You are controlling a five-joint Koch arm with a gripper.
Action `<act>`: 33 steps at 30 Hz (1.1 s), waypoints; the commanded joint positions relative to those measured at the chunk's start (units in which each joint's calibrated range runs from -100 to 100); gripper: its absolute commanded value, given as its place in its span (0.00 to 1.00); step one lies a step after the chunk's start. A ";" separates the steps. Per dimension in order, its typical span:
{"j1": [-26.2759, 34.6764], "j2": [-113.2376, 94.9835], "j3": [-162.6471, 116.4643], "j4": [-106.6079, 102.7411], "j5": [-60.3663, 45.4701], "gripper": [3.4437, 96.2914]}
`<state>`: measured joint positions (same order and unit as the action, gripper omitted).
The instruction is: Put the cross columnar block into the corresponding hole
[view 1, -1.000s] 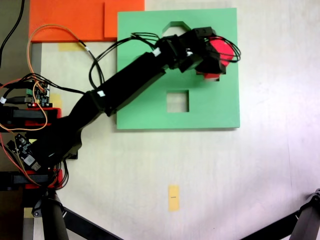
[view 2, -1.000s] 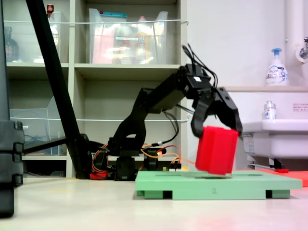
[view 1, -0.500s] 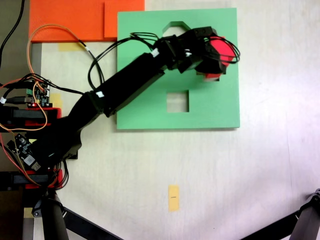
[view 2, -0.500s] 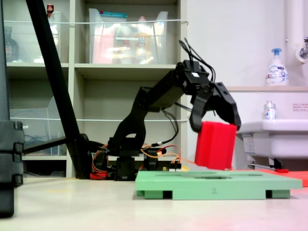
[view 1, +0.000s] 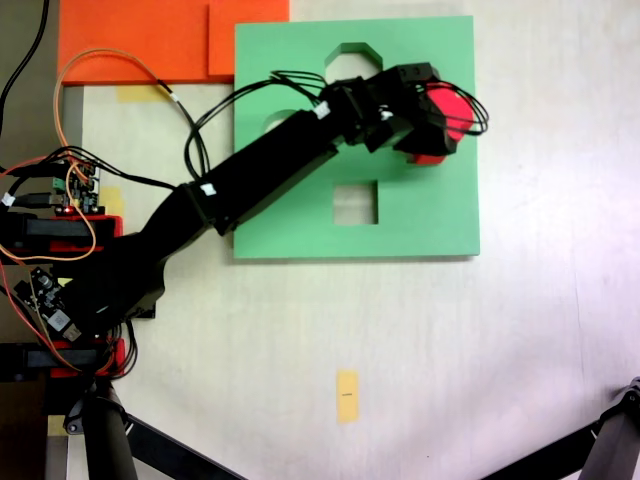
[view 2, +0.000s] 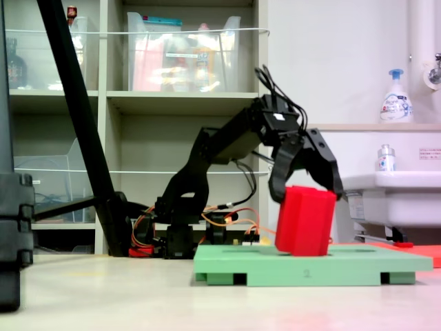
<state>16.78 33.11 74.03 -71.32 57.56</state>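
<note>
A black Koch robot arm reaches across a green foam board [view 1: 430, 215] lying flat on a pale tabletop. Its gripper [view 2: 305, 195] is clenched around the cross columnar block [view 2: 305, 221], a bright red foam piece. In the second exterior view the block stands nearly upright, tilted slightly, with its bottom at the board's top surface. Whether it has begun to enter the corresponding hole cannot be told, since the block and gripper cover that spot in both exterior views.

The step in hand appears to be seating the block. Doing it well would likely mean straightening the tilt, turning the block so its arms line up with the cutout, and pressing straight down before letting go.

Other cutouts surround the block on the board. A square hole [view 1: 355, 203] sits nearby, toward the first exterior view's lower left of the block. An octagonal hole [view 1: 352, 55] lies at the board's top edge, and another opening [view 1: 275, 122] is mostly hidden under the arm. Any could be mistaken for the target.

An orange foam sheet [view 1: 130, 40] touches the board's upper left corner in the first exterior view. The arm's own cables [view 1: 290, 82] loop over the board. A small yellow tape marker [view 1: 347, 396] lies well below the board.
</note>
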 commanded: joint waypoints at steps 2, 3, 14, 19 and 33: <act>0.44 -0.56 3.44 4.92 -0.20 0.44; 0.59 -0.14 3.44 4.92 -0.15 0.44; 1.47 1.25 3.34 3.67 0.00 0.44; 1.71 1.95 3.34 0.88 0.00 0.44; 2.15 1.25 3.34 -19.05 6.20 0.45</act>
<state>18.34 36.53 74.91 -85.22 61.81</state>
